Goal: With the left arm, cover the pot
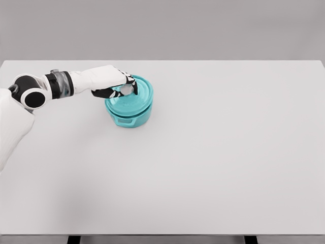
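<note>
At the far left, the white left arm (30,96) is seen entering from the picture's left edge, with a black and white round joint near the elbow and a grey band at the wrist. The forearm is stretched to the right across the white rectangular desk (213,168). Further right, the left hand (114,84) is held over the left part of the pot's top; its fingers (109,93), dark at the tips, are curled together and appear closed on the small silvery knob (127,89) at the middle of the round teal lid (139,91). The lid is seen lying on the round teal pot (129,114), though it looks shifted slightly toward the right and rear rather than sitting squarely, and whether it is fully seated cannot be told. A small flat handle is visible on the pot's front side, facing the camera. The pot stands on the desk in its left half, toward the far edge, touching the surface. To the right of the pot, only plain desk surface is shown.
</note>
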Robot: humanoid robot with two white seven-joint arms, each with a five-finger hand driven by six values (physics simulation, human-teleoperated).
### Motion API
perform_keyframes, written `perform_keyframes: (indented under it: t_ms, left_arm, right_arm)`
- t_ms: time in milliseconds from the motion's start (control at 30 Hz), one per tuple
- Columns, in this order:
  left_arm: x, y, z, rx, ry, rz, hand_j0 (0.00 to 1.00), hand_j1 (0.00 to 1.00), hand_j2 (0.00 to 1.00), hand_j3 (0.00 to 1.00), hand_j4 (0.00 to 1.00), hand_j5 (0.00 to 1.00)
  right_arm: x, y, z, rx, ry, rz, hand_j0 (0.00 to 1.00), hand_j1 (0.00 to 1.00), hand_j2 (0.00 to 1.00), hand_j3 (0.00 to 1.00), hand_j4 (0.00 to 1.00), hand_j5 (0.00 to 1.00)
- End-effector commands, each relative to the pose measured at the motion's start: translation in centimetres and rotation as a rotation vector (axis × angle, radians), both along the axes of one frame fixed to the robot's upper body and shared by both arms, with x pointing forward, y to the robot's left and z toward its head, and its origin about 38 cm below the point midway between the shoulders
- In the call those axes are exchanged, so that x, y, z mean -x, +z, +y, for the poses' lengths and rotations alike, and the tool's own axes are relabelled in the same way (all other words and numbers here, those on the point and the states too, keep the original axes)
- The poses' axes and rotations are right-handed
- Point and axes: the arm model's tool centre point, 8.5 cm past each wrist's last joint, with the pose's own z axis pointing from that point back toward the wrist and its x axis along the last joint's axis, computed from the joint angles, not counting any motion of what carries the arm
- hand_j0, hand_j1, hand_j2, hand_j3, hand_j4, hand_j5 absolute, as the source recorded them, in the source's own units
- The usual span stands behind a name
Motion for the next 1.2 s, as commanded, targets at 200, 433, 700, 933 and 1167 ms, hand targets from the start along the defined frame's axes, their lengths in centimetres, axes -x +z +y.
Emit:
perform_keyframes:
  t_ms: [200, 433, 700, 933, 1167]
  left_arm:
    - [-0.1, -0.2, 0.3, -0.005, 0.010, 0.006, 0.53, 0.53, 0.53, 0.53, 0.53, 0.53]
    - [0.0, -0.4, -0.4, -0.005, -0.004, 0.011, 0.55, 0.55, 0.55, 0.55, 0.55, 0.55]
    - [0.0, -0.3, -0.9, 0.003, -0.010, 0.008, 0.55, 0.55, 0.55, 0.55, 0.55, 0.55]
    - [-0.1, -0.4, -0.7, 0.003, -0.006, 0.011, 0.58, 0.58, 0.58, 0.58, 0.58, 0.58]
    - [-0.1, -0.3, -0.3, -0.001, 0.001, 0.009, 0.61, 0.61, 0.61, 0.61, 0.61, 0.61]
  right_arm:
    - [0.0, 0.0, 0.0, 0.000, 0.000, 0.001, 1.00, 1.00, 1.00, 1.00, 1.00, 1.00]
    - [0.0, 0.0, 0.0, 0.000, 0.000, -0.001, 1.00, 1.00, 1.00, 1.00, 1.00, 1.00]
    - [0.0, 0.0, 0.0, 0.000, 0.000, 0.001, 1.00, 1.00, 1.00, 1.00, 1.00, 1.00]
    - [0.0, 0.0, 0.0, 0.000, 0.000, -0.001, 1.00, 1.00, 1.00, 1.00, 1.00, 1.00]
    - [0.0, 0.0, 0.0, 0.000, 0.000, 0.001, 1.00, 1.00, 1.00, 1.00, 1.00, 1.00]
